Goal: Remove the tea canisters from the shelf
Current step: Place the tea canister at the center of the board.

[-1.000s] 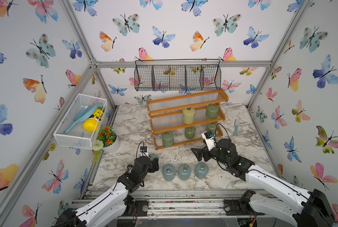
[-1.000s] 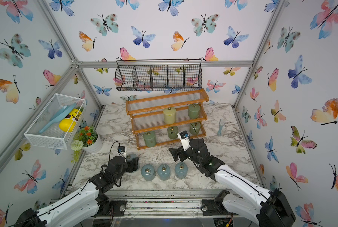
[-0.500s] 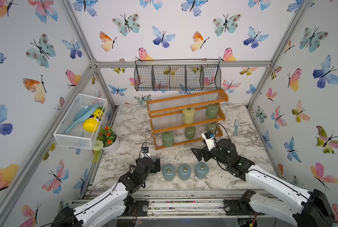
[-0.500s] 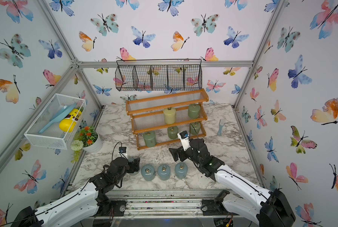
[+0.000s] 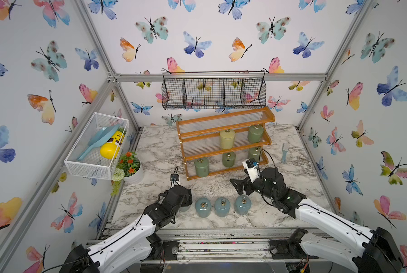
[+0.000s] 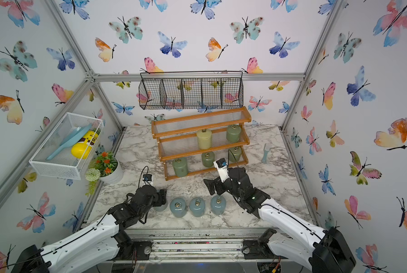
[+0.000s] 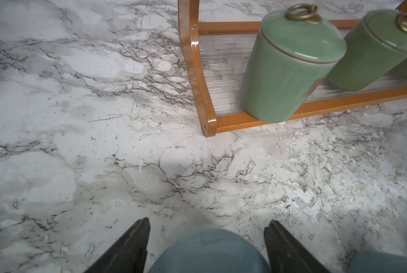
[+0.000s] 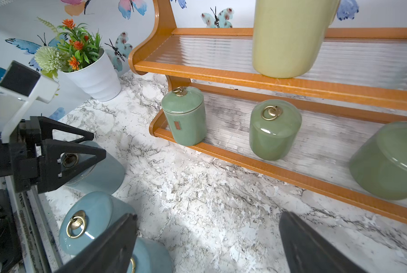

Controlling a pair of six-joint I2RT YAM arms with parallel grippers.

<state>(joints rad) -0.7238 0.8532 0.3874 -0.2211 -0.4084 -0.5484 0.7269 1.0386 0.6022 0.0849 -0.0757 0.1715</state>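
1. Left wrist view: the left claw (image 7: pixel 209 219) straddles a blue-grey canister (image 7: pixel 209 250); whether it grips, I cannot tell.
2. The canister has come down on the near bench (image 5: pixel 155 151) beside three others (image 5: pixel 222 206); five remain on the shelf (image 5: pixel 221 119).
3. Right claw (image 8: pixel 207 215): apart, empty.

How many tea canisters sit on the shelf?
5. Middle tier: pale yellow canister, green canister. Bottom tier: three green canisters, left, centre, right. None appears hidden.

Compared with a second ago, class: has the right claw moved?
No. In both top views the right claw still hovers open before the shelf's bottom tier, unchanged.
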